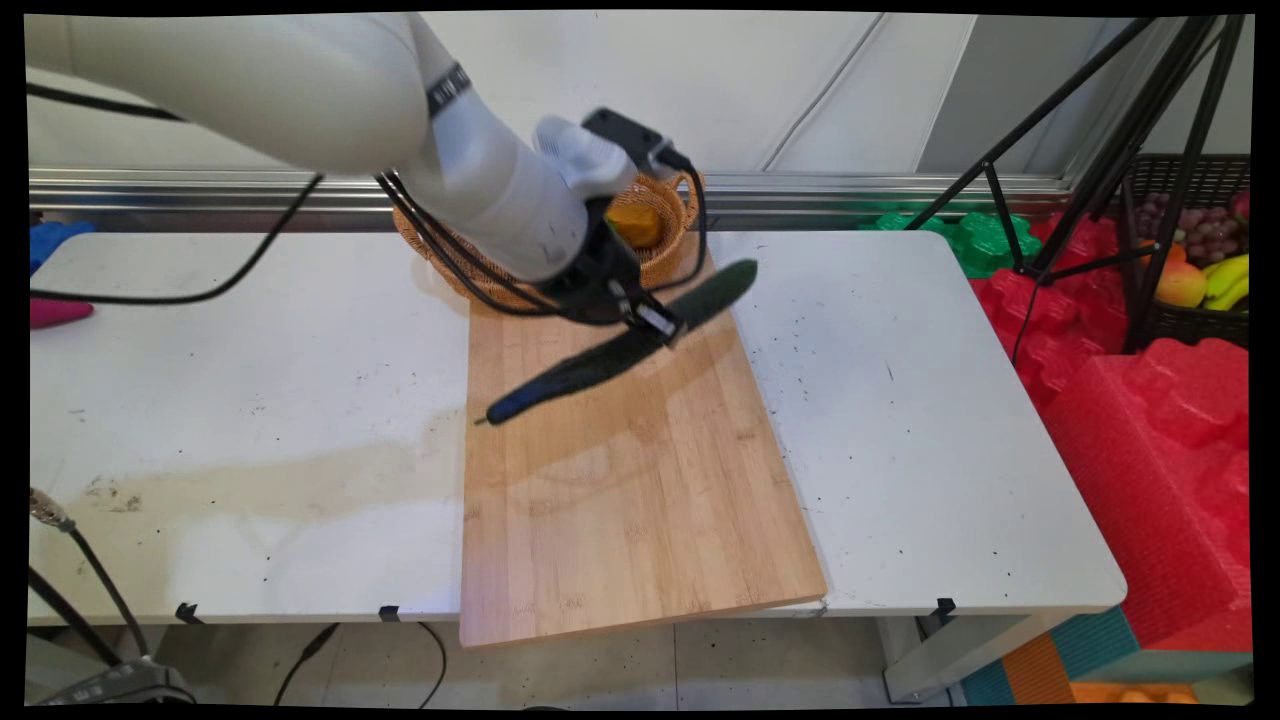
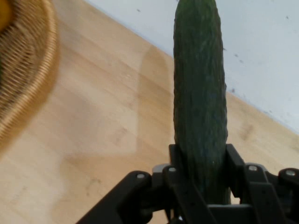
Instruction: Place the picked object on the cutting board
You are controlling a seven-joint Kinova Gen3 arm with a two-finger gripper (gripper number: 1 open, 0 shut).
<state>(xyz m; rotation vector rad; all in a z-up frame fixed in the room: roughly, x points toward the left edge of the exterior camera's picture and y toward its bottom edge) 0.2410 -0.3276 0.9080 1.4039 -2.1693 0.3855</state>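
Cucumber over the cutting board

A long dark green cucumber [image 1: 620, 345] hangs clamped near its middle, slanting from near-left up to far-right above the board's far end.

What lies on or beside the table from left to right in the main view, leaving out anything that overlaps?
Blue thing at the left edge → wooden cutting board → black tripod → black crate of fruit. The wicker basket, cucumber and gripper overlap the board, so I left them out.
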